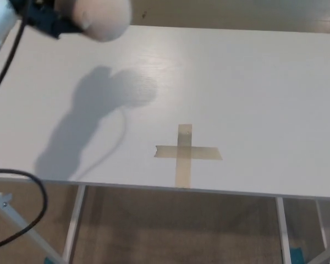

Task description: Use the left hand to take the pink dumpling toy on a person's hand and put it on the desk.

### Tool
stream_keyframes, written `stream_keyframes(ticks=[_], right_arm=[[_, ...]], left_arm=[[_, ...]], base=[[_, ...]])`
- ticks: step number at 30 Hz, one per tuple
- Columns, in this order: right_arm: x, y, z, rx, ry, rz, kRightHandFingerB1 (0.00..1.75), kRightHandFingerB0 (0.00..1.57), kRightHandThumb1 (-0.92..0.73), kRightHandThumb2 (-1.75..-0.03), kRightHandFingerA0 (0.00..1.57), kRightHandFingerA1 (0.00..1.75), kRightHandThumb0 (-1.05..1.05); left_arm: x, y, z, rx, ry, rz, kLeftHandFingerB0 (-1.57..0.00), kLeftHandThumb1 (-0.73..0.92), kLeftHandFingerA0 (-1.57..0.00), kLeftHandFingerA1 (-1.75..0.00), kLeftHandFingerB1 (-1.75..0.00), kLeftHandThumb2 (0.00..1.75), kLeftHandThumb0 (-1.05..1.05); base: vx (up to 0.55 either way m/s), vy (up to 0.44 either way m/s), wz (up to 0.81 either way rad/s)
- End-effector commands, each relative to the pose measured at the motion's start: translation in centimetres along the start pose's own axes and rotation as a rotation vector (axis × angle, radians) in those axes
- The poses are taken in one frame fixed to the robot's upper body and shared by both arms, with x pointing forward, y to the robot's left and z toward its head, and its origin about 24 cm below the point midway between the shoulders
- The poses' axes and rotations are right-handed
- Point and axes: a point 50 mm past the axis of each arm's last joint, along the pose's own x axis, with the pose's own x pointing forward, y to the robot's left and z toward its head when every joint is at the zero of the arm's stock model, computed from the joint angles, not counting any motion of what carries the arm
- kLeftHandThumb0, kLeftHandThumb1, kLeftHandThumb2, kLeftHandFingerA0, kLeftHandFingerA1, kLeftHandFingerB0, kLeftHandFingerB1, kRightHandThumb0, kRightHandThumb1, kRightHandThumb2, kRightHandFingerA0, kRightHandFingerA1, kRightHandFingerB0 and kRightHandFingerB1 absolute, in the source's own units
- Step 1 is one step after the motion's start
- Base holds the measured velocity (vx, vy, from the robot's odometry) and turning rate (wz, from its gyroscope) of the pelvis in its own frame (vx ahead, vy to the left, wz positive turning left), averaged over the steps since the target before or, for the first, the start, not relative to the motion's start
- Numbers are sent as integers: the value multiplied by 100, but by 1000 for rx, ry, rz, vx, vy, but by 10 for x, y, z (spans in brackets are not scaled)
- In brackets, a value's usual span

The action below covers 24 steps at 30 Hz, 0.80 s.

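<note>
Head view | left hand (pixel 47 19) gripping pink dumpling toy (pixel 102 19) above desk (pixel 253 88) | blurred

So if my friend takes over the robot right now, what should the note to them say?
Left hand: at the picture's top left, raised above the white desk, shut on the pale pink round dumpling toy.
Right hand: not in view.
Done: the toy is in the robot's hand.
Left: set it down on the desk, perhaps on the tan tape cross, which is bare, then let go.

pink dumpling toy (pixel 103 18) | pale, rounded, blurred | aloft, top left
</note>
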Motion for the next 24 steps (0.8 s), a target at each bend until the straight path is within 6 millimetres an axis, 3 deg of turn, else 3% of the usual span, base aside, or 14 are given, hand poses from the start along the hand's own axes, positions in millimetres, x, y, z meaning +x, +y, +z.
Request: stream_keyframes(ticks=[1,2,3,4,5,6,9,11,13,14,16,20,24], right_arm=[[-1,1,-8,-9,25,8,42,55,-68,-60,64,44,-25],[-1,0,-8,-13,23,8,42,54,-68,-60,64,44,-26],[-1,0,-8,-13,23,8,42,54,-68,-60,64,44,-26],[-1,0,-8,-14,21,8,42,54,-68,-60,64,44,-26],[-1,0,-7,-14,18,8,42,54,-68,-60,64,44,-26],[-1,0,-7,-12,17,9,42,53,-68,-60,64,44,-26],[-1,0,-7,-2,20,9,42,54,-68,-60,64,44,-26],[-1,0,-6,2,18,9,42,55,-68,-60,65,44,-26],[0,0,-5,6,18,5,43,56,-68,-60,66,45,-26],[0,1,-5,5,17,5,43,56,-68,-60,66,45,-26],[0,1,-4,0,17,6,43,56,-68,-60,66,45,-26],[0,2,-5,-4,17,8,42,57,-68,-60,66,45,-26],[0,1,-5,-4,18,7,42,57,-68,-60,66,45,-26]], left_arm=[[-13,-25,-31,9,61,-48,-88,71,-73,-146,-61,65,-28],[-15,-34,-40,10,97,-75,-81,73,-70,-148,-50,64,-28],[-15,-34,-40,10,97,-75,-81,73,-70,-148,-50,64,-28],[-16,-42,-48,9,134,-106,-88,74,-71,-141,-60,62,-27],[-16,-51,-55,10,171,-138,-88,74,-71,-141,-60,62,-27],[-16,-55,-58,11,184,-150,-86,73,-70,-144,-74,65,-28],[-16,-66,-65,24,217,-194,-84,74,-69,-143,-78,65,-27],[-17,-74,-67,39,231,-224,-86,75,-70,-140,-69,62,-23],[-18,-86,-68,65,238,-252,-83,74,-70,-142,-79,65,-22],[-20,-93,-69,74,238,-267,-87,73,-70,-144,-59,64,-21],[-23,-102,-69,81,239,-288,-80,75,-73,-140,-50,64,-22],[-30,-125,-68,77,243,-341,-62,75,-71,-137,-42,64,-22],[-38,-149,-66,69,255,-415,-61,74,-74,-124,-42,63,-25]], base=[[0,0,0],[0,0,0],[0,0,0],[0,0,0],[0,0,0],[0,0,0],[0,0,0],[0,0,0],[0,0,0],[0,0,0],[0,0,0],[0,0,0],[0,0,0]])
